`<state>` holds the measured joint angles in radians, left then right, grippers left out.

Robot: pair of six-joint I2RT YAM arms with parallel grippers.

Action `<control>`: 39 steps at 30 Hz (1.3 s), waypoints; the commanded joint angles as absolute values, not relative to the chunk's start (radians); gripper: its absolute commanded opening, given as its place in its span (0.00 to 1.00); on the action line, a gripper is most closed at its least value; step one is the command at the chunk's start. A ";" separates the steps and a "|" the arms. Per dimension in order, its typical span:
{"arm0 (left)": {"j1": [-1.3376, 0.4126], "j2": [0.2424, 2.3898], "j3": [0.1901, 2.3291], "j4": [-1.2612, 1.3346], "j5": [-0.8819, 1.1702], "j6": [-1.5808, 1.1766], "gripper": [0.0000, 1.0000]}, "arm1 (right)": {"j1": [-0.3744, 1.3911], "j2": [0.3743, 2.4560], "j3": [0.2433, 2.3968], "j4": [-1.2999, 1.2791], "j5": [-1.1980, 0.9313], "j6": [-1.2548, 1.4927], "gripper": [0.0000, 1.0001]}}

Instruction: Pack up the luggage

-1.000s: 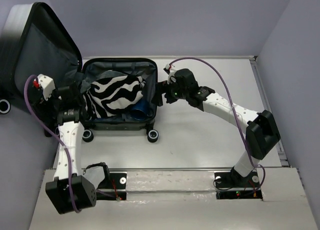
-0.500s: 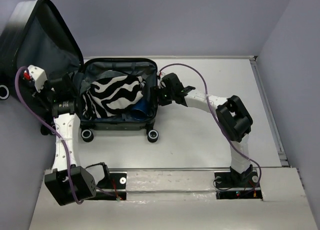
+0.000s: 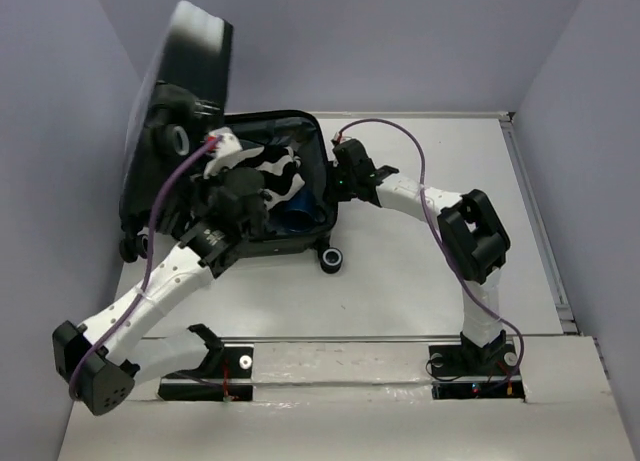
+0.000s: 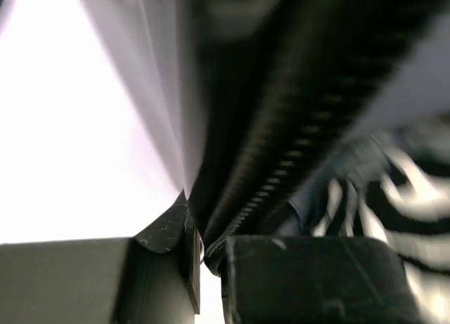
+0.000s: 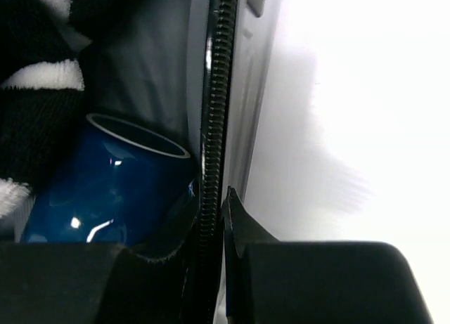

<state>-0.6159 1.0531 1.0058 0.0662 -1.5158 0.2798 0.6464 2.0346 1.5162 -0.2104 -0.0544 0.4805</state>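
**Suitcase lid tilted up, both grippers on its edges**

Top view: the small hard-shell suitcase (image 3: 185,76), black fading to white, sits at the far left of the white table (image 3: 420,271). Its lid is tilted up over a base holding a zebra-striped cloth (image 3: 275,169) and a glossy blue cup (image 3: 300,216). The left arm (image 3: 170,276) reaches across the base and the right arm (image 3: 420,196) to its right rim.

Left wrist, blurred: the left gripper (image 4: 206,248) has its fingers clamped on a zippered suitcase edge.

Right wrist: the right gripper (image 5: 211,264) pinches the zippered rim beside the cup.

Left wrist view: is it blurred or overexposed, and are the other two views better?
Left wrist: heavily blurred, luggage and zebra-striped cloth smeared, left side blown out white. Right wrist: sharper, glare spots on the blue cup, table overexposed. Top external: mostly sharp, left gripper and lid blurred, evenly lit.
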 commanded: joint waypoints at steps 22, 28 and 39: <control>-0.911 1.442 1.945 -0.362 -0.661 -0.182 0.97 | 0.255 1.634 1.192 -0.215 -0.264 0.299 0.49; -0.404 1.630 2.075 -0.422 -0.308 -0.248 0.97 | 0.245 1.480 1.334 -0.347 -0.154 0.258 1.00; -0.009 1.971 2.214 -0.408 0.104 -0.361 0.96 | 0.342 1.122 1.053 -0.420 -0.288 0.222 0.99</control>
